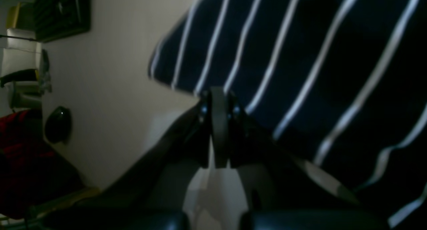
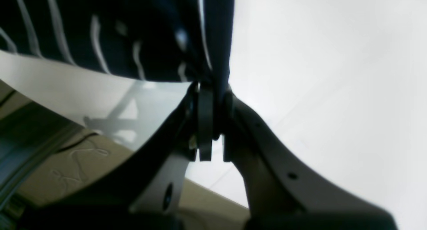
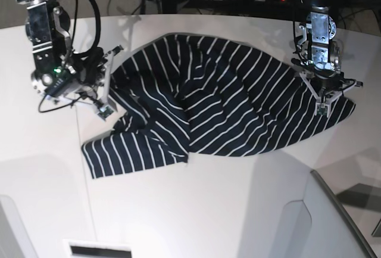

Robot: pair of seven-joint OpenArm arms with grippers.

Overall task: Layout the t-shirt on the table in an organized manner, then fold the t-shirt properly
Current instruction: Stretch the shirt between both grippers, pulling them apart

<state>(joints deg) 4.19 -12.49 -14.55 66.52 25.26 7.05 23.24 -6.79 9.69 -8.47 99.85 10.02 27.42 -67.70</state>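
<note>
Across the smooth white surface [image 3: 196, 210], the dark navy white-striped t-shirt [image 3: 220, 103] is lying rumpled and spread wide. Left end effector [image 1: 218, 100] is clenching the shirt's edge at one side, and right end effector [image 2: 211, 90] is pinching a bunched fold at the other.

The left gripper [image 3: 326, 94] slants down from an upright arm at the base view's right, its jaws clamped tight on the shirt's [image 3: 226, 100] edge. The right gripper [image 3: 109, 85] points steeply down at the view's left, jaws pinched together on a fold of cloth.
</note>
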